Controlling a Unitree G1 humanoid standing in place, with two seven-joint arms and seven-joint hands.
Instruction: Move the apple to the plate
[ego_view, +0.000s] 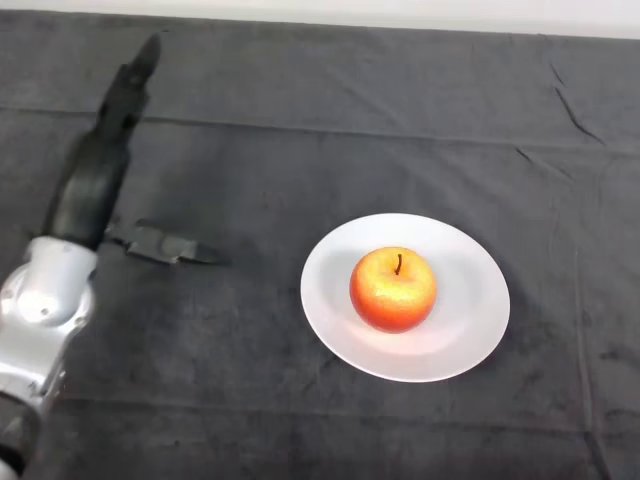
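A red and yellow apple (393, 289) sits upright, stem up, in the middle of a white round plate (470, 340) right of the table's centre. My left hand (100, 170) is far to the left of the plate, well apart from the apple. Its fingers stretch straight toward the back of the table and its thumb (165, 246) sticks out to the right. The hand is open and holds nothing.
A dark creased cloth (300, 130) covers the whole table. A pale strip of wall runs along the back edge. My silver-grey forearm (40, 320) comes in at the lower left.
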